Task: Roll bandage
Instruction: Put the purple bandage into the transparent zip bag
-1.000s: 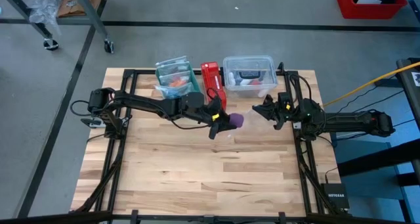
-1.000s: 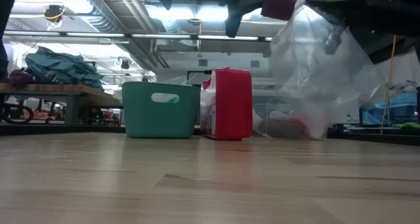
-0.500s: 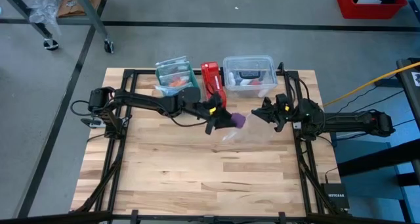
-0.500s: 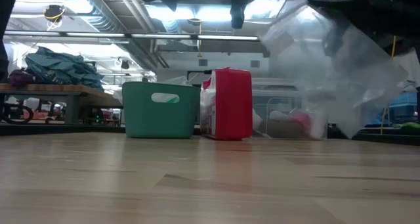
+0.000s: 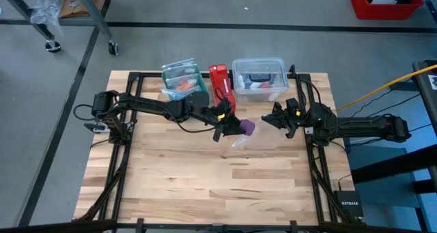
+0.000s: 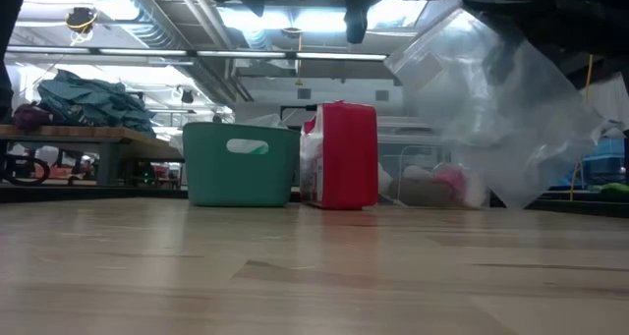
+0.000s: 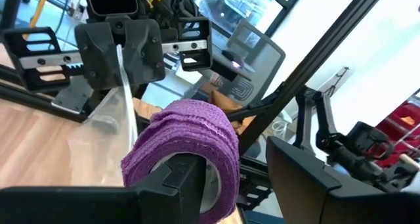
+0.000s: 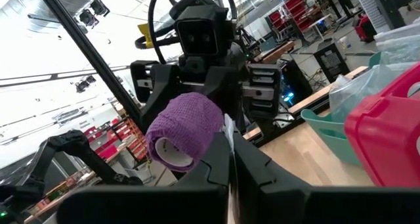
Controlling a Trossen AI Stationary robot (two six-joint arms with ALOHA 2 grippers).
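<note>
Only one word can be read: "NETGEAR", in pale letters on the small black box [image 5: 349,206] lying on the table [image 5: 205,171], at its near right corner; no other label, number or sign is legible anywhere

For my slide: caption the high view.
Left gripper holds the rolled purple bandage above the table; right gripper pinches a clear plastic bag.

- I see the bandage [image 5: 246,126] is purple, with a pale core.
- The box [image 5: 220,86] is red.
- The bin [image 6: 241,164] is teal green.
- The bag [image 6: 501,109] is clear.
- The table [image 5: 205,178] is light wood planks.
</note>
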